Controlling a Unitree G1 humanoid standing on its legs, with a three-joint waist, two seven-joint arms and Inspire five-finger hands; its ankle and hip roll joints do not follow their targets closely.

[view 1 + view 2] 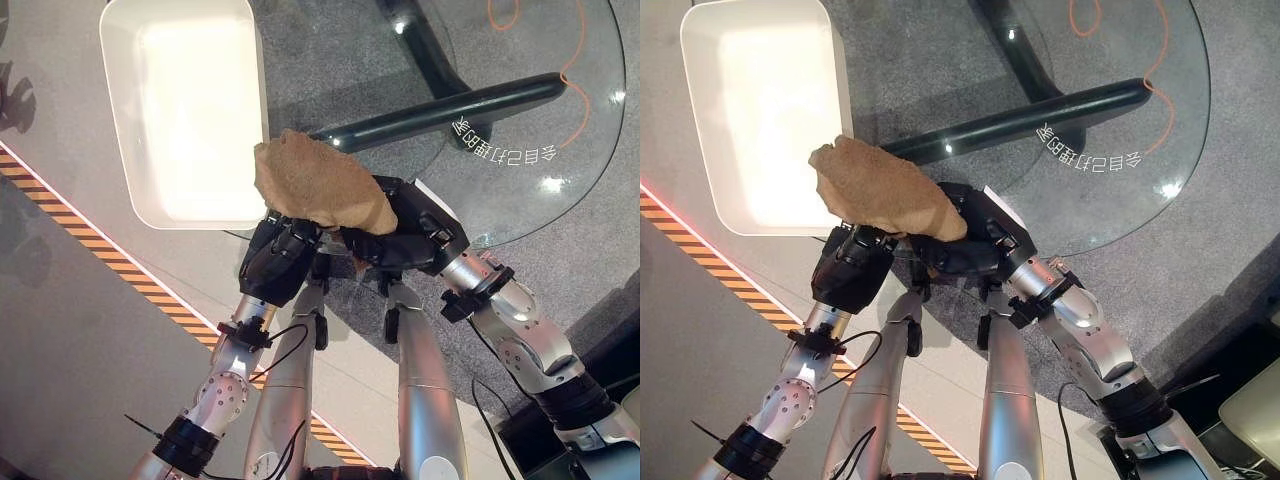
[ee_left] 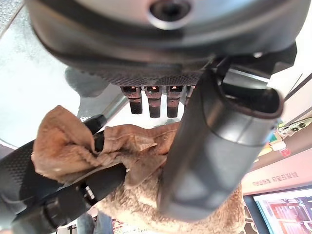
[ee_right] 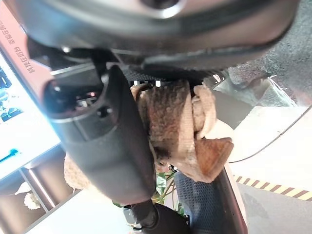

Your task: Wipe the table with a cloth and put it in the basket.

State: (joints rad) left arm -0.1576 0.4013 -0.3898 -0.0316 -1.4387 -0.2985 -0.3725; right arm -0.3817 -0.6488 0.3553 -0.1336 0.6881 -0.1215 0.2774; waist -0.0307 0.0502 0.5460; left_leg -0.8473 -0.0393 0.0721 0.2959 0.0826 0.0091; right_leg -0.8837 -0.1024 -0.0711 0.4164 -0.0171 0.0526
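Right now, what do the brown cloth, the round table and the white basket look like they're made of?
Cloth: soft, matte, fuzzy brown fabric, probably terry or microfibre; it crumples in folds between the left hand and right hand.
Table: clear, glossy glass top; the floor and dark legs show through, with bright glints.
Basket: smooth white, solid-walled, likely plastic; the glare leaves it open.
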